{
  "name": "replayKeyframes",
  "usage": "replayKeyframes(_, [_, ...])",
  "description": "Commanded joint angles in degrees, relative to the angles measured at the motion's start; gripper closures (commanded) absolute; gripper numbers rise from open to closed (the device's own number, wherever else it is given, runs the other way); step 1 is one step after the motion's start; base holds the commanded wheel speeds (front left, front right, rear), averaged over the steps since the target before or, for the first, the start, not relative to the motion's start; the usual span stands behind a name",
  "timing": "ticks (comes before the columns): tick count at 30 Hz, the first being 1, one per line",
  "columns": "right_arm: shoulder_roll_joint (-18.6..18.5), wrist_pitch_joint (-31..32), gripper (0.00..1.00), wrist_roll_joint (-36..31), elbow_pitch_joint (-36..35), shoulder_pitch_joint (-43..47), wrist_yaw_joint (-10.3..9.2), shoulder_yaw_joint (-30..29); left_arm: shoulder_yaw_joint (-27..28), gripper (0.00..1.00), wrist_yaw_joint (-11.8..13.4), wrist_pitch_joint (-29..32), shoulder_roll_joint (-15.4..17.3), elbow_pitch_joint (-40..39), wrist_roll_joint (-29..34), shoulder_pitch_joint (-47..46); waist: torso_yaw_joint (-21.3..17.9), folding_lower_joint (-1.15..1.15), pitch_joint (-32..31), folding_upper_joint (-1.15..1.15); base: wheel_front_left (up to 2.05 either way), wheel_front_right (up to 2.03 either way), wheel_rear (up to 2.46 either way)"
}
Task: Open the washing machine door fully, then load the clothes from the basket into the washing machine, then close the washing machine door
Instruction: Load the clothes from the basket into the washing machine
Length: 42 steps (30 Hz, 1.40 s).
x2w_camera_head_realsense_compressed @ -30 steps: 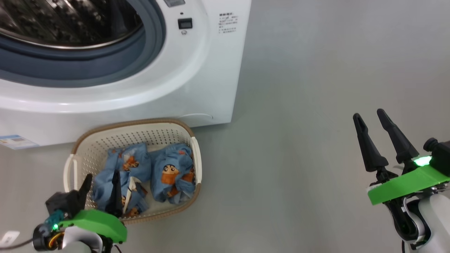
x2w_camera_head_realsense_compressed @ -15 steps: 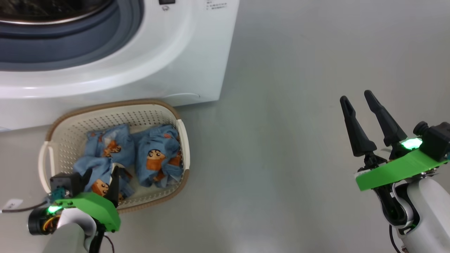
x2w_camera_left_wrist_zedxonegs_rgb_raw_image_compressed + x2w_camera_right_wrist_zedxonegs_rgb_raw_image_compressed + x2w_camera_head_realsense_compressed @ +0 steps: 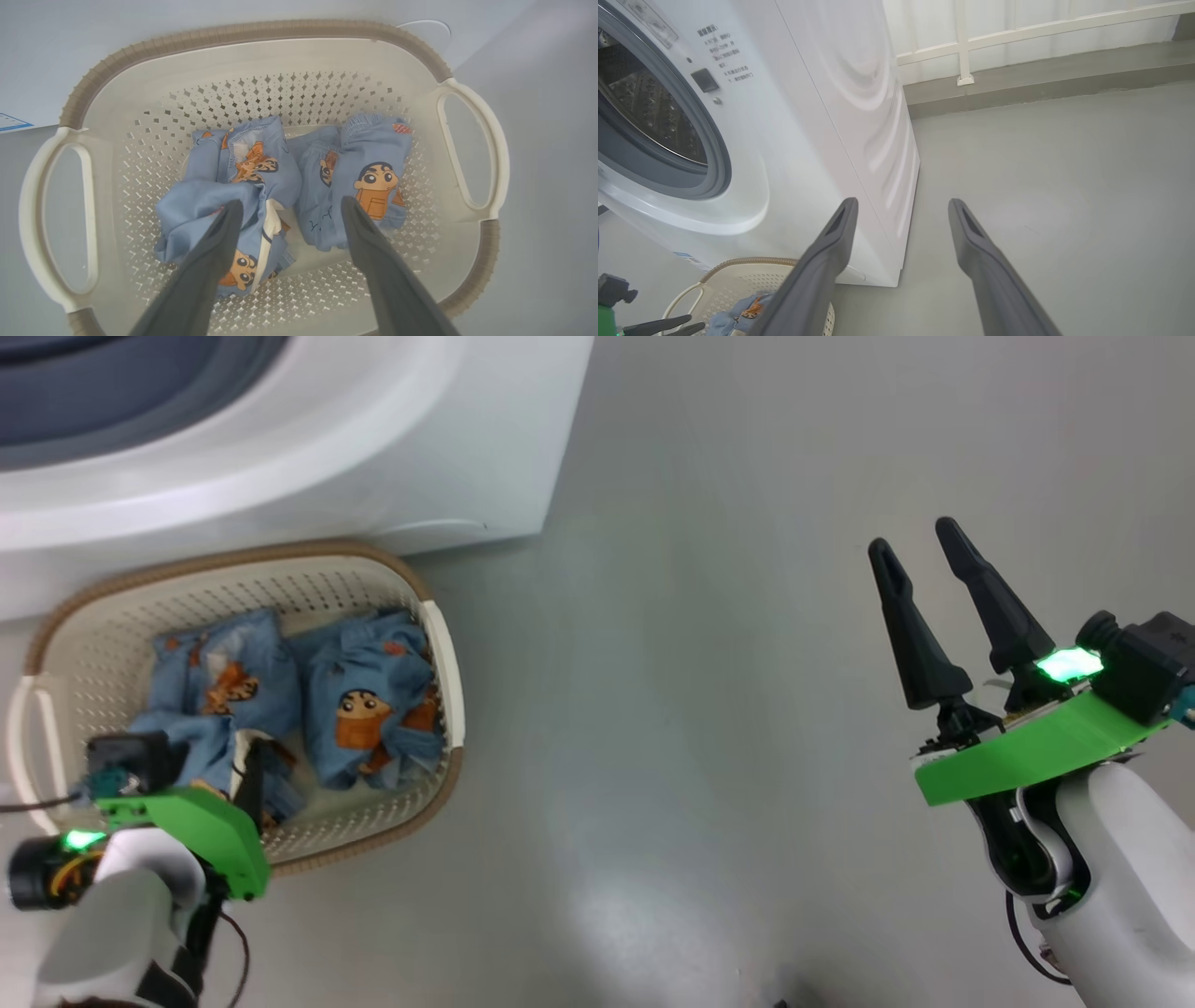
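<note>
Left tool spread wide, holding nothing, hanging over basket. Fingers point down at clothes: two blue bundles side by side on basket bottom. One finger overlaps left bundle, can't tell if touching. Right tool wide too, empty, above grey floor, well apart from basket. Basket on floor, just beside washing machine front. Drum opening uncovered.

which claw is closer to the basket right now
Left. The left claw hangs open right over the basket, aimed down at the clothes inside. The right claw is open above the floor, well off to the basket's right.
</note>
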Motion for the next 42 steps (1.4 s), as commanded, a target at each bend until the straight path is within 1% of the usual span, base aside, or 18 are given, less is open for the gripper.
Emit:
replayKeyframes(1, [-0.4,-0.5,0.00,-1.4,-1.6,-0.1,0.43,1.1,1.1,0.00,0.7,0.3,2.9,0.1,0.4,-0.7,-1.1,0.00,2.6,0.00,0.00,0.00,0.00])
replayKeyframes(9, [0.6,-0.5,0.00,-2.1,-2.8,-2.3,0.43,1.7,1.5,0.00,2.1,2.8,5.5,1.0,-0.6,-3.0,-2.7,0.00,5.7,0.00,0.00,0.00,0.00])
replayKeyframes(20, [0.8,-0.5,0.00,-3.0,-4.9,-3.3,0.43,2.2,1.5,0.00,3.1,5.9,9.1,1.3,-1.4,-5.2,-4.8,0.00,9.1,0.00,0.00,0.00,0.00])
replayKeyframes(37, [1.1,-0.5,0.00,-4.0,-7.0,-4.3,0.43,3.8,-0.1,0.00,4.6,10.5,12.4,1.4,-1.4,-7.0,-7.0,0.00,12.5,0.00,0.00,0.00,0.00])
replayKeyframes(42, [1.0,-0.5,0.00,-4.1,-7.5,-4.4,0.43,4.3,-0.4,0.00,4.6,12.0,13.2,1.4,-1.6,-7.6,-7.5,0.00,13.4,0.00,0.00,0.00,0.00])
